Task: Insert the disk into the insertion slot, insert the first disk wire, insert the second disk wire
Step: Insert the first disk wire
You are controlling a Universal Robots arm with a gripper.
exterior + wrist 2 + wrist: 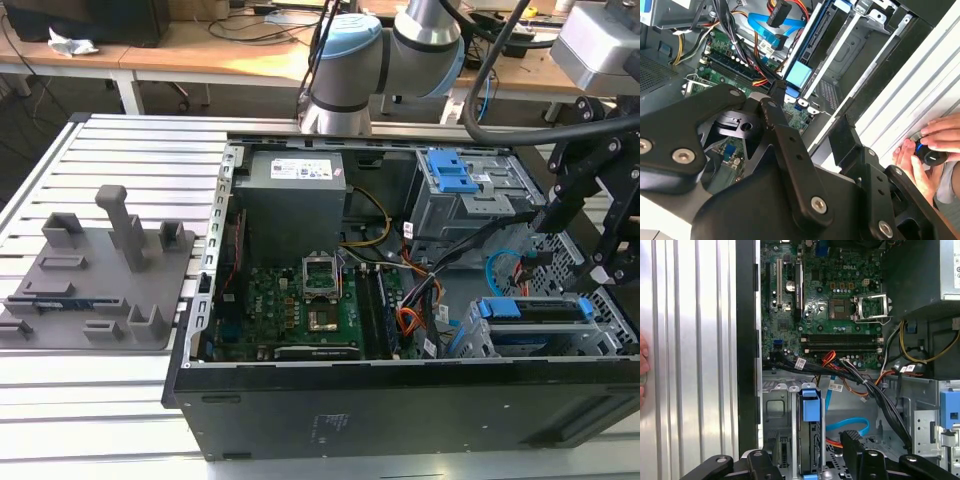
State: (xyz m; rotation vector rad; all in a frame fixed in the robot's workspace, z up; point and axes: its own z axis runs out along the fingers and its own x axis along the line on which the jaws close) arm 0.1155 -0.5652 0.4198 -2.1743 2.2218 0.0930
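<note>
Currently, exterior view: the pincer point(578, 245) hangs open and empty over the case's right end, its black linkages clear of the sheet metal. The blue-framed disk point(530, 310) sits in the perforated grey insertion slot point(470, 345).

Second wrist view: the flat light-blue second disk wire point(790, 22) arches beside the disk, with tight cable clearance. A hand point(932, 145) rests on the ribbed surface point(905, 100).

First wrist view: the red-orange strands of the first disk wire point(833, 443) lie under the blue cable.
</note>
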